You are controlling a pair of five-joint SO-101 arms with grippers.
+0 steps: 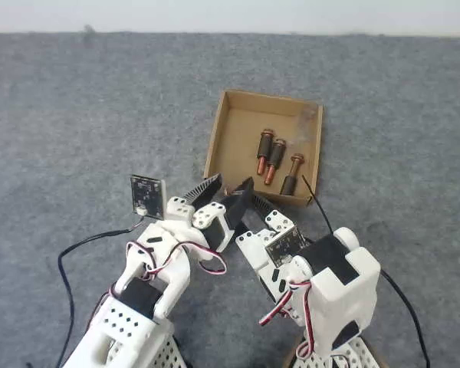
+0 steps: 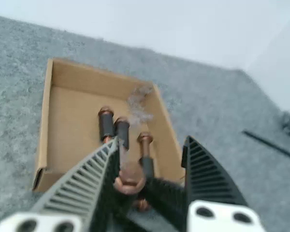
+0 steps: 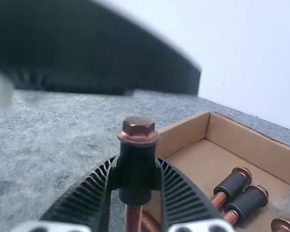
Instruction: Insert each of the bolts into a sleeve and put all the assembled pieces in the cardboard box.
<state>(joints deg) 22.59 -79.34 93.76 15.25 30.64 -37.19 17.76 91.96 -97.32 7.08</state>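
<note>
Right wrist view: right tool (image 3: 135, 169) pinches the sleeve (image 3: 135, 157) mid-body, probably rigid and slick; left tool (image 2: 152, 141) gapes; from above, cardboard box (image 1: 215, 146) at 1 o'clock.

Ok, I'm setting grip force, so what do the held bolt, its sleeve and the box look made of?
The bolt looks like metal with a copper-coloured finish, going by its sheen and threaded shaft. The sleeve is matte black, probably rubber or plastic; the look doesn't settle which. The cardboard box is plain brown cardboard, unprinted and dull.
</note>
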